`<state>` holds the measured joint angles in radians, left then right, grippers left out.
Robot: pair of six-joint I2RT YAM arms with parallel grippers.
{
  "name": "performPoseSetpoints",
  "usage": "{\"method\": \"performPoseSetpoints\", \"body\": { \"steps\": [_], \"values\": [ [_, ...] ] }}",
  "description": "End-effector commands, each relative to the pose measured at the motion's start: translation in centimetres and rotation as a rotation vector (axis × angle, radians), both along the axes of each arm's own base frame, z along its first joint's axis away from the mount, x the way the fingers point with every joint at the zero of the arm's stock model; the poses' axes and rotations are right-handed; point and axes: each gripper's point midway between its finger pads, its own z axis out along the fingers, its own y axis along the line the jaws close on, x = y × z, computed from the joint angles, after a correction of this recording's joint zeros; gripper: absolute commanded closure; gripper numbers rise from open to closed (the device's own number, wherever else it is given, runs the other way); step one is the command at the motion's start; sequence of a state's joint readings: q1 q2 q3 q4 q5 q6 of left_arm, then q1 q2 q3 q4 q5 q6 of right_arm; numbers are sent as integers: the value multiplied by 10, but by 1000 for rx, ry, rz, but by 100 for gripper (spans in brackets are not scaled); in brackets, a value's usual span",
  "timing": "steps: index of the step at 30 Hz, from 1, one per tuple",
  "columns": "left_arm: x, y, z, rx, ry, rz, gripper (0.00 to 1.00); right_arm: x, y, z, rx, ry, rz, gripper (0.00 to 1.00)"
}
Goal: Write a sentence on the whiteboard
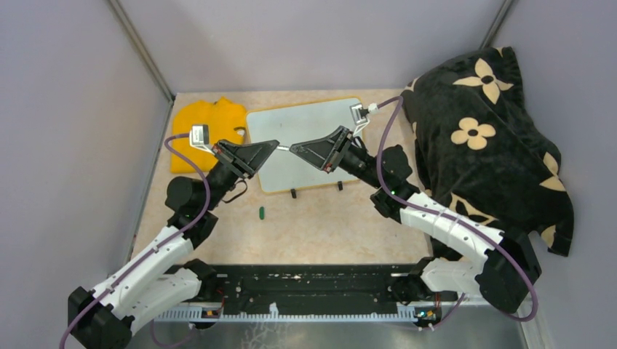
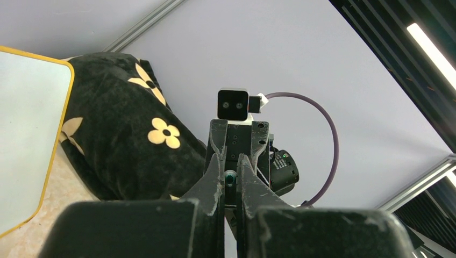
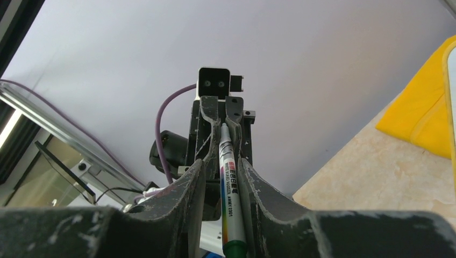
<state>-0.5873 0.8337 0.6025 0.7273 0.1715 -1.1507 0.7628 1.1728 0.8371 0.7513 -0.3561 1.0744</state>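
Top external: left tool [image 1: 274,145] faces right tool [image 1: 294,149], marker [image 1: 284,147] bridging them

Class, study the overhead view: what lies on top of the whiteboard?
No writing shows on the whiteboard; left gripper and right gripper hang above its middle, a marker between them, hiding that patch.

Whiteboard [image 1: 305,138]: glossy white, yellow frame. Cloth [image 1: 207,123]: yellow. Blanket [image 1: 502,167]: black, cream flower pattern. Table [image 1: 327,225]: beige, speckled. Marker [image 3: 228,177]: white barrel, rainbow stripe, green end. Small cap [image 1: 260,212]: green. Right fingers [image 3: 185,193]: black, grey scuffs. Cable [image 2: 287,95]: purple. Arms [image 1: 156,254]: white and black. Walls [image 1: 305,43]: pale grey.
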Motion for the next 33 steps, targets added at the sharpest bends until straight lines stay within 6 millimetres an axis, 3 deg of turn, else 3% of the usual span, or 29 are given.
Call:
{"method": "performPoseSetpoints", "body": {
  "steps": [1, 16, 20, 29, 33],
  "values": [
    [3, 0, 1, 26, -7, 21, 100, -5, -8, 26, 55, -74, -11, 73],
    [3, -1, -3, 31, 1, 14, 100, -5, -8, 24, 53, -72, -10, 91],
    [4, -1, -5, 33, 6, 18, 100, -5, -7, 24, 56, -69, -5, 100],
    [3, 2, -10, 47, 10, 34, 100, -5, -10, 21, 47, -69, -20, 100],
    [4, 4, -15, 57, 22, 47, 83, -6, -11, 18, 27, -76, -32, 100]
  ]
}}
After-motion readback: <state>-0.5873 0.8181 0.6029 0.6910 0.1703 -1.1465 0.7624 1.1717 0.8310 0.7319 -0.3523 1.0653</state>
